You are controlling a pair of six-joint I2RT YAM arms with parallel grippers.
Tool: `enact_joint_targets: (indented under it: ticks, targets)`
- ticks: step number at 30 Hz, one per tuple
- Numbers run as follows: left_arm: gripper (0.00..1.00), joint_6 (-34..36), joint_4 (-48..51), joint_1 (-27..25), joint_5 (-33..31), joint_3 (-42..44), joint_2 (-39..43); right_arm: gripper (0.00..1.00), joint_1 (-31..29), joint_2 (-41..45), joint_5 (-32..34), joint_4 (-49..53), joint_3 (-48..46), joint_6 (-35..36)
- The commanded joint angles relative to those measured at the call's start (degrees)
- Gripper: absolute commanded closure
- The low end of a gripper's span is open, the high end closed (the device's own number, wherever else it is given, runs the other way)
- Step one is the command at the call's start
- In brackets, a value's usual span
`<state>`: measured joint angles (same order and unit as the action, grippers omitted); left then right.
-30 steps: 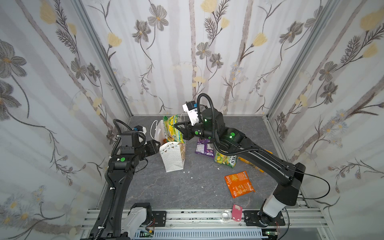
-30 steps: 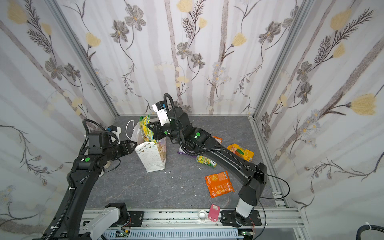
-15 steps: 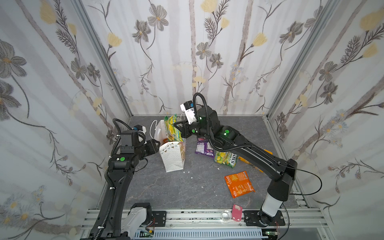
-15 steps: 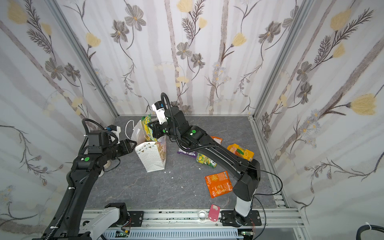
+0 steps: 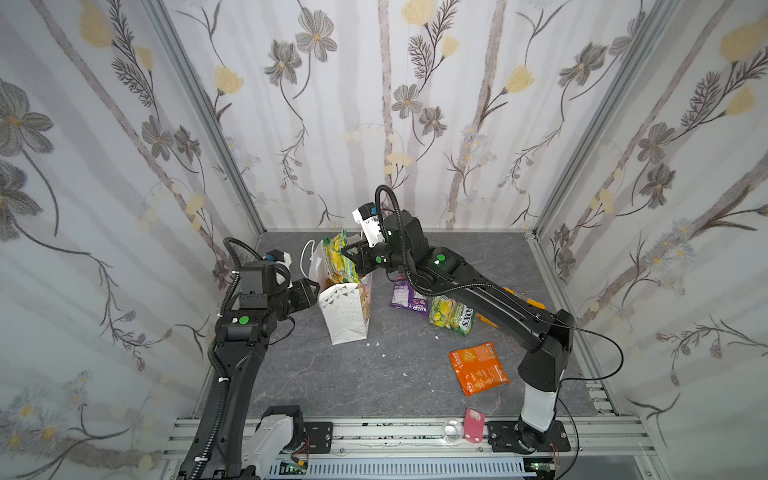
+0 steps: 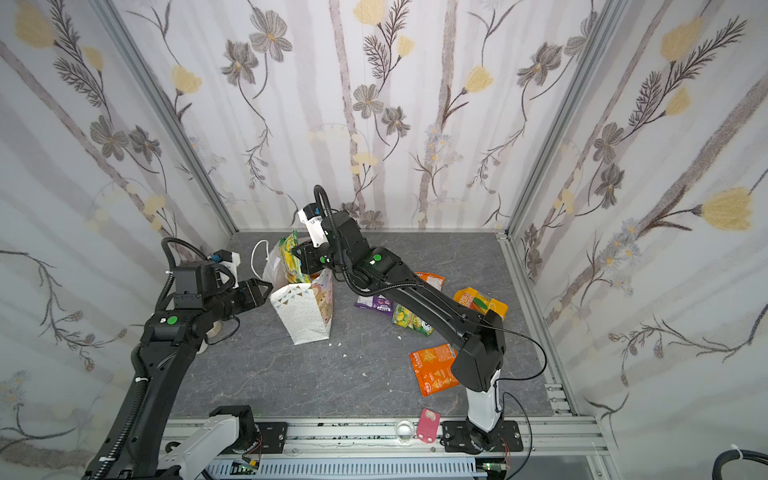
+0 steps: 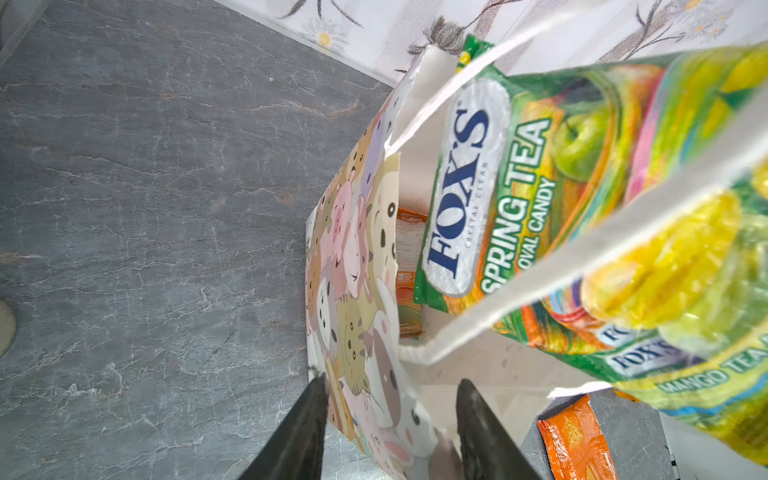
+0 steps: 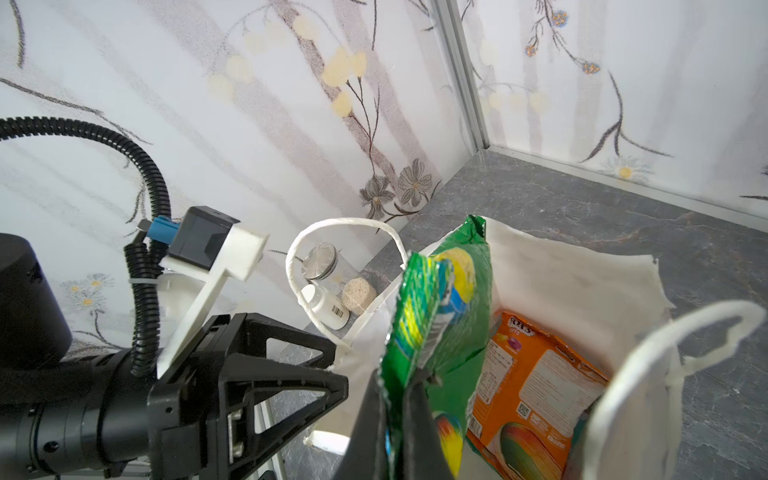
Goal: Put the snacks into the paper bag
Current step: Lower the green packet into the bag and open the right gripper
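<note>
Nearest us, an orange packet (image 5: pixel 478 368) lies loose on the tabletop (image 5: pixel 332 386); further in, a purple packet (image 5: pixel 405 297) and a spare FOX'S packet (image 5: pixel 453 318) sit beside the right arm; then the paper bag (image 5: pixel 347 316), upright, with another orange packet (image 8: pixel 536 374) inside; the left gripper (image 7: pixel 391 380) stands part-open astride the printed wall, though whether it truly pinches the paper I cannot tell; over the mouth the right gripper (image 8: pixel 397 382), clamped tight, holds a green-yellow FOX'S packet (image 7: pixel 519 199). The dangers: the cord handle (image 7: pixel 540 257) crosses the packet's face and could snag it; a sideways shove could topple a loosely held bag; a high release could leave the packet on the rim.
</note>
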<state>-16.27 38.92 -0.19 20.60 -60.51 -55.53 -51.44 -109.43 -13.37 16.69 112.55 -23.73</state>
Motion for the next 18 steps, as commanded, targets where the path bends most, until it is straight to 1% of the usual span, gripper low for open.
enact_joint_targets:
  ticks: [1,5,11,12,13,14,15,16,18]
  targets:
    - [0.5,0.89,-0.49,0.01,-0.66,-0.49,-0.17,1.0,0.21,-1.03,-3.2,-0.77,1.18,-1.13]
    - [0.5,0.99,-0.63,0.0,-0.93,-0.83,-0.28,1.0,0.46,-1.93,-3.84,-0.96,1.27,-1.93]
    - [0.5,1.09,-0.45,0.01,-0.97,-1.62,-0.72,0.96,0.82,-2.59,-4.21,-0.19,1.27,-1.94]
    - [0.5,1.07,-0.47,0.01,-1.09,-1.58,-0.73,0.94,0.9,-2.7,-4.46,-0.09,1.27,-2.02]
    - [0.5,1.02,-0.4,0.03,-1.11,-1.63,-0.66,0.89,0.9,-2.73,-4.74,0.01,1.27,-2.11]
    - [0.5,1.15,-0.33,0.01,-1.22,-1.57,-0.72,0.8,0.9,-2.81,-4.79,0.24,1.38,-2.24]
    - [0.5,1.16,-0.27,0.02,-1.28,-1.54,-0.73,0.75,0.93,-2.92,-4.81,0.55,1.6,-2.33]
    - [0.5,1.24,-0.24,0.01,-1.35,-1.55,-0.73,0.72,0.95,-2.91,-4.93,0.86,1.93,-2.37]
    - [0.5,1.27,-0.23,0.01,-1.36,-1.63,-0.86,0.69,0.9,-2.73,-5.01,1.06,2.47,-2.38]
